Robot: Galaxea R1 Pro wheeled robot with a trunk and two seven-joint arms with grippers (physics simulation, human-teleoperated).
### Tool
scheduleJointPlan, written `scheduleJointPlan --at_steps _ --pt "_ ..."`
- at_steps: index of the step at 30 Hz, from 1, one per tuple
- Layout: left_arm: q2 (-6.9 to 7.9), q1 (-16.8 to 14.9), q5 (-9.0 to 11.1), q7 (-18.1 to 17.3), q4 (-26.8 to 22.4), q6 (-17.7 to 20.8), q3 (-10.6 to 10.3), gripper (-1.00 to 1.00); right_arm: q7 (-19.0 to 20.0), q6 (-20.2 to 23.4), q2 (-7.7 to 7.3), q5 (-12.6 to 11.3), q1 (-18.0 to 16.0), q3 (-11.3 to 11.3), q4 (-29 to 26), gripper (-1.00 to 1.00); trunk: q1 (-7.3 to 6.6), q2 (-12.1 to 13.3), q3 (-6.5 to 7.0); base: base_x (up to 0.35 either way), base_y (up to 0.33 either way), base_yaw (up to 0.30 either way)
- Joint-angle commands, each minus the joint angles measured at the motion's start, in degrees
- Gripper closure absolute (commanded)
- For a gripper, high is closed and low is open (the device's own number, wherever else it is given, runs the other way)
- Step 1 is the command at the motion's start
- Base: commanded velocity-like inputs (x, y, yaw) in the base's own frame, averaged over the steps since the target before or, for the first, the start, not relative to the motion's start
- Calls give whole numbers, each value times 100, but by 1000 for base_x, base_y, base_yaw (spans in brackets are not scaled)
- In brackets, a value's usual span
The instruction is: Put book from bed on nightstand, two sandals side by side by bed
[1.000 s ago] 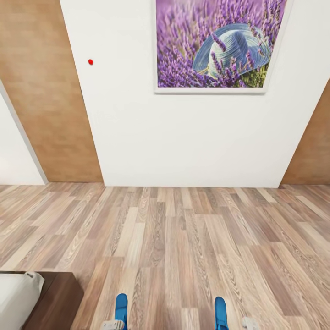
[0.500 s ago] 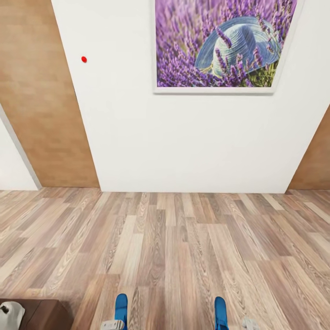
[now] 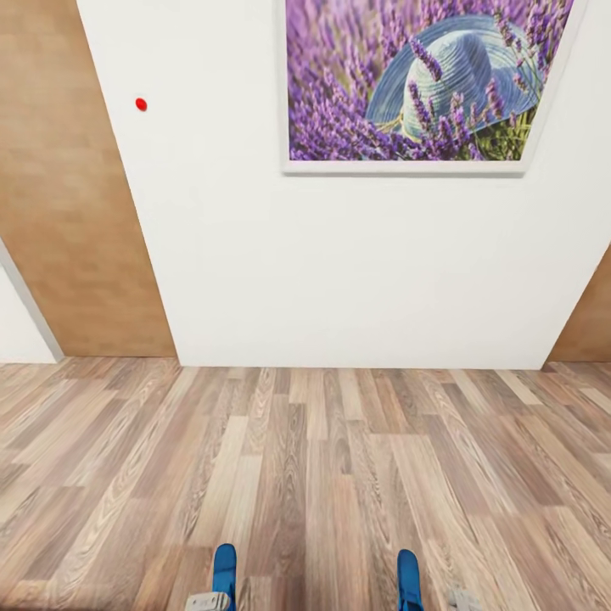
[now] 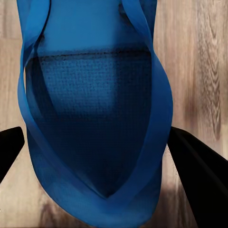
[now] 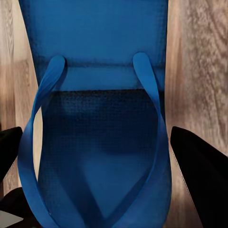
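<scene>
- Carrying one sandal in each arm, I am driving the base and I see no bed or nightstand in front of me now.
- In the left wrist view, the left gripper (image 4: pixel 97 156) is closed on the left sandal (image 4: pixel 95 118); its dark fingers (image 4: pixel 197 161) stand on both sides of the blue sole, which hangs above the plank floor (image 4: pixel 199 61).
- In the right wrist view, the right gripper (image 5: pixel 102 156) holds the right sandal (image 5: pixel 99 137) in the same way, with the straps turned to the camera.
- In the head view, the two blue tips, left (image 3: pixel 224 567) and right (image 3: pixel 408 573), appear below the framed lavender picture (image 3: pixel 420 81), well apart from each other.
- Below this picture I see a white wall (image 3: pixel 339 263), and at the left of it a brown wooden panel (image 3: pixel 72 212) and a small red dot (image 3: pixel 141 103).
- I judge that the step in hand is transport of the sandals; the placing is not yet done, and I cannot tell where the book is.
- I think the next move calls for turning the base until the bed is in sight, then lowering both sandals flat on the floor near its side, parallel and close together.
</scene>
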Motion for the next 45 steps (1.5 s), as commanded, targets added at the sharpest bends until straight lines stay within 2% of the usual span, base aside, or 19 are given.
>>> scheduleJointPlan --at_steps 1,45 --pt "2 -4 35 -28 7 -4 14 100 33 49 1 32 -1 -56 -10 100 2 -2 -5 333 0 0" --pt "3 -4 35 -32 8 -4 14 100 46 50 1 35 -1 -56 -10 100 2 -2 -16 333 -12 21"
